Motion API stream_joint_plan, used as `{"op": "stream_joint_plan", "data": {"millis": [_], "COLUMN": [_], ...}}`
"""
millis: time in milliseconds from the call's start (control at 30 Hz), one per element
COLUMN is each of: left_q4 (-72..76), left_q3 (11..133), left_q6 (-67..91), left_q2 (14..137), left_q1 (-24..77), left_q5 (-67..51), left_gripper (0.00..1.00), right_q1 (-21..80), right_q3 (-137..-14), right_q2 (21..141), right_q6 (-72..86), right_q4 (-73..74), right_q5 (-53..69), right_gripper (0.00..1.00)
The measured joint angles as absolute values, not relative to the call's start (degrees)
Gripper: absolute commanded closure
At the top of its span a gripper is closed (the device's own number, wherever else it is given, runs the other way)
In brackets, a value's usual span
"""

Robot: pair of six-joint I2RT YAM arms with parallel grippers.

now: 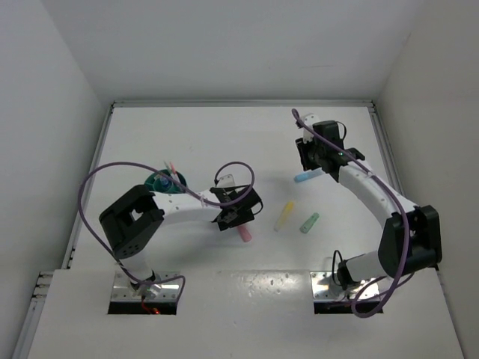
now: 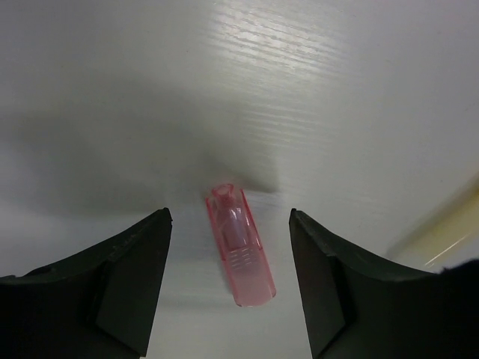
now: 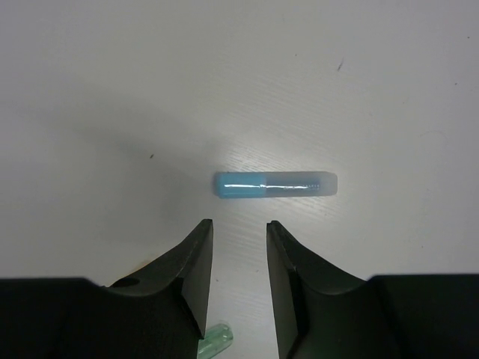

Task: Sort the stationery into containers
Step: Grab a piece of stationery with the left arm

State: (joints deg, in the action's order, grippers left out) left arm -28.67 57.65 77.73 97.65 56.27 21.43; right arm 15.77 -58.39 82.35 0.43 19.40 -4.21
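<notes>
Nearest the near edge of the white desk (image 1: 224,134), the left arm's jaws stand released, wide apart, flanking a translucent pink marker (image 2: 239,254). Farther back, a round dark-teal cup (image 1: 159,182) sits toward the left edge. Toward the right edge, the right arm's jaws hang released, narrowly parted, just short of a blue-capped clear tube (image 3: 274,184).

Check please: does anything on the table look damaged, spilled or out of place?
Nothing stands out. The pink marker, blue-capped clear tube, yellow marker and green marker lie loose and whole on the table, simply unsorted; no spill shows.
</notes>
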Motion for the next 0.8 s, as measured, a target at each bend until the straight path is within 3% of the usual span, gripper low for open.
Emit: {"op": "stream_joint_plan", "data": {"millis": [700, 800], "left_q4": [-41.3, -42.8], "left_q3": [70.7, 70.7], "left_q6": [81.8, 81.8], "left_q2": [107.7, 108.0], "left_q1": [58.8, 58.9], "left_q5": [20.8, 20.9], "left_gripper": [0.35, 0.41], "right_q1": [14.7, 14.7], "right_q3": [-56.2, -55.8], "right_q2": [77.6, 76.9], "right_q6": [1.8, 2.0], "right_q4": [17.7, 17.6], "right_q5": [-2.9, -2.5], "right_gripper": [0.65, 0.65]}}
